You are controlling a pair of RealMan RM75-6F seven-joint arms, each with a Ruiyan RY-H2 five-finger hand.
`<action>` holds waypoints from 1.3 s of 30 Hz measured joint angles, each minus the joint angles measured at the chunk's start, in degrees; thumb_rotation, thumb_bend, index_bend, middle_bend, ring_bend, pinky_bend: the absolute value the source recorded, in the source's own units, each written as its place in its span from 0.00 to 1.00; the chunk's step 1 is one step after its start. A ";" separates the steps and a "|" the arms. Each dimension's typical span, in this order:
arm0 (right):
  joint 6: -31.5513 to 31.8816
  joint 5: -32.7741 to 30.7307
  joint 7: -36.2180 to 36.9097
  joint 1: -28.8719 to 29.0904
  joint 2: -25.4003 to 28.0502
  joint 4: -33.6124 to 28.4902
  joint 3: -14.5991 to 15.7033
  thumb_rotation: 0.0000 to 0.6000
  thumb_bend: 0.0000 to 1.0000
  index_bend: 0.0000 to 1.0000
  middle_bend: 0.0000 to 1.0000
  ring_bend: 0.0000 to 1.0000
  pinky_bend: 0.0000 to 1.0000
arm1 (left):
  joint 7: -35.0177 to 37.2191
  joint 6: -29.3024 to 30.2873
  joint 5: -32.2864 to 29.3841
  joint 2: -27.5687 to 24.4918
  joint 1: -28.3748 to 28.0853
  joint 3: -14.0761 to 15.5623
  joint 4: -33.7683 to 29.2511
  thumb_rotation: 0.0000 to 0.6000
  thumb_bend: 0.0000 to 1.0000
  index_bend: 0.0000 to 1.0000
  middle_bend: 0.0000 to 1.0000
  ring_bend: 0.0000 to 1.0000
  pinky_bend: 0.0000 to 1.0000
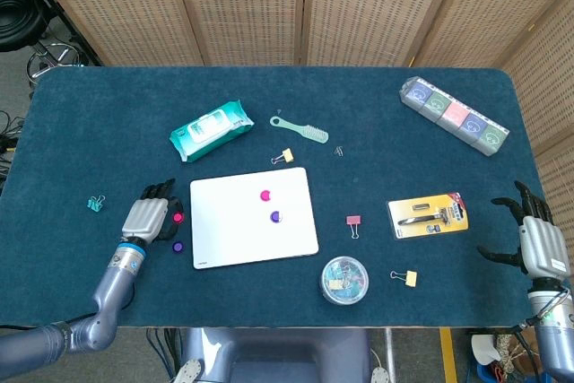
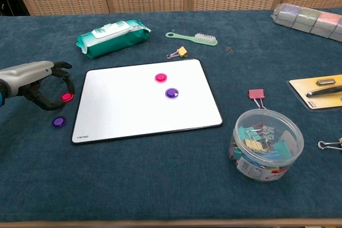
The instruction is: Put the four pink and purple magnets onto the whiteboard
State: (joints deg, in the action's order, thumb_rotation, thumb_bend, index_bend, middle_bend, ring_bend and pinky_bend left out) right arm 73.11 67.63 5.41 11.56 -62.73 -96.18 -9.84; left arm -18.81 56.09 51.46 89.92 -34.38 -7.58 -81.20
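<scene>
From the head view, the whiteboard (image 1: 254, 217) lies flat near the middle of the blue table (image 1: 269, 87), and two magnets already sit on it: a pink magnet (image 1: 265, 195) above a purple magnet (image 1: 275, 216), close together but apart. Just off the board's left edge, the left hand (image 1: 150, 215) rests with fingers curled over a second pink magnet (image 1: 178, 218), while a second purple magnet (image 1: 178, 246) lies on the cloth just below it. Far right, the right hand (image 1: 535, 241) hangs off the table's edge, fingers spread wide, holding nothing. Over to the chest view: the left hand (image 2: 37, 81) comes in from the left, dark fingers arched around the loose pink magnet (image 2: 66, 97); whether they actually pinch it, I cannot tell. The loose purple magnet (image 2: 59, 122) rests free beside the whiteboard (image 2: 144, 100), near its lower left corner. On the board, pink (image 2: 160, 77) sits above purple (image 2: 171, 93).
</scene>
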 measured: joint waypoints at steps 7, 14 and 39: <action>-0.28 0.10 -0.02 -0.08 0.01 -0.08 -0.11 1.00 0.05 0.26 0.00 0.00 0.00 | 1.09 0.86 1.02 -0.46 0.58 -0.47 -0.59 1.00 0.43 0.68 0.00 0.00 0.00; -0.39 0.09 0.05 -0.18 0.08 -0.16 -0.25 1.00 0.05 0.27 0.00 0.00 0.00 | 1.51 0.71 1.13 -1.01 -0.22 -2.17 -1.44 1.00 0.43 0.68 0.00 0.00 0.00; -1.04 -0.09 0.66 -0.45 0.56 -0.50 -0.68 1.00 0.05 0.27 0.00 0.00 0.00 | -5.03 -2.27 1.37 6.59 -9.05 -3.70 2.24 1.00 0.43 0.68 0.00 0.00 0.00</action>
State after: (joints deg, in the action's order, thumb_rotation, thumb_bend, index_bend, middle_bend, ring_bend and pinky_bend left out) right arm 72.07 67.54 6.07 11.11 -62.17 -96.69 -10.51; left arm -23.84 53.82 52.83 96.51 -43.42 -11.28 -78.96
